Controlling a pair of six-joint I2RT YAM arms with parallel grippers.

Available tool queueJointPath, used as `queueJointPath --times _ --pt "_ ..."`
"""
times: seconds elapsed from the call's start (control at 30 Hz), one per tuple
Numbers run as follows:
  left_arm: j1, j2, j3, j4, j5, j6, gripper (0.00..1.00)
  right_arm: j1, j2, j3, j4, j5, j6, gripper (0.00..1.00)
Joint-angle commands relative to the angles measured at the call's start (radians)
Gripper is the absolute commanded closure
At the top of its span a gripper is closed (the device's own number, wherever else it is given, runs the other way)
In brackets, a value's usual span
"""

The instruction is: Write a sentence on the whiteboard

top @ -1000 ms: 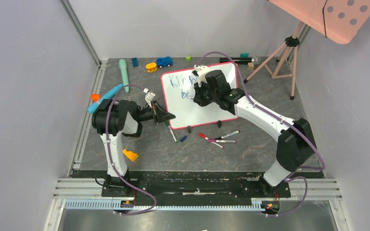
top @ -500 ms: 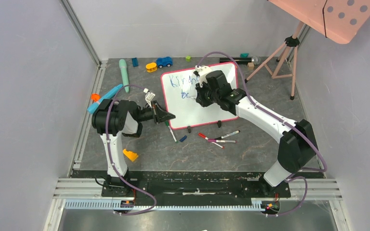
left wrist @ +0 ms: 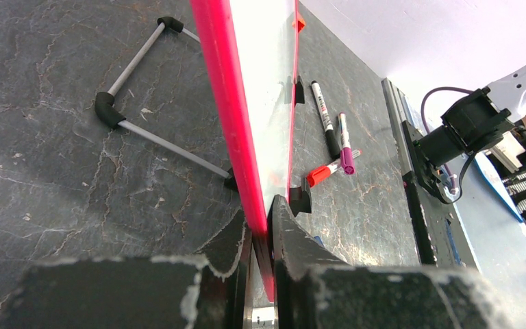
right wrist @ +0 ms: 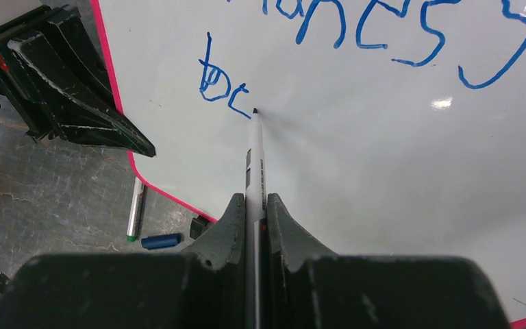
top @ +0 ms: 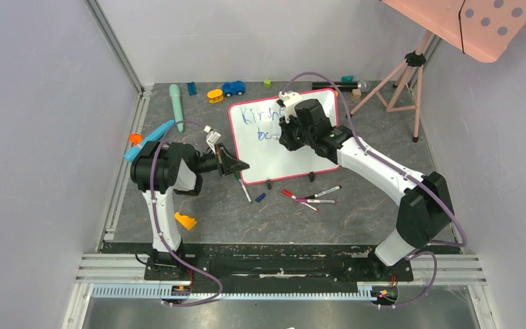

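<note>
The whiteboard (top: 267, 156) stands tilted on the dark table, pink-framed, with black clip feet. My left gripper (top: 241, 166) is shut on its lower left edge; the left wrist view shows the red frame (left wrist: 229, 103) pinched between the jaws (left wrist: 260, 216). My right gripper (top: 282, 130) is shut on a white marker (right wrist: 255, 157), whose tip touches the board (right wrist: 397, 178). The sentence (right wrist: 208, 65) is blue handwriting: a top line, and "be" under it beside the tip. The arm covers part of the writing in the top view.
Loose markers (top: 311, 197), a green-tipped marker (top: 244, 186) and a blue cap (top: 260, 197) lie in front of the board. Toys line the back: blue car (top: 233, 88), teal tool (top: 176, 103). A tripod (top: 401, 79) with a salmon dotted panel (top: 479, 24) stands back right. An orange wedge (top: 185, 221) lies near left.
My right gripper has shifted slightly right across the board with the marker, and the second line's writing has grown. The left gripper and the board have stayed put.
</note>
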Motion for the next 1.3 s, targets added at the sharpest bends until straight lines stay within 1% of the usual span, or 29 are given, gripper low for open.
queueJointPath --times 0.0,0.37,0.77,1.27 --pt "0.010 0.024 -0.012 0.055 -0.037 0.174 0.96 -0.008 -0.042 0.045 0.059 -0.020 -0.018 1.00" --pt "0.011 0.024 -0.011 0.055 -0.035 0.175 0.96 -0.007 -0.007 0.060 0.070 -0.045 -0.016 1.00" --pt "0.011 0.024 -0.012 0.055 -0.037 0.175 0.97 -0.006 -0.009 0.044 0.064 -0.062 -0.013 1.00" --pt "0.011 0.025 -0.012 0.055 -0.039 0.175 0.96 -0.006 0.023 0.036 0.081 -0.058 -0.016 1.00"
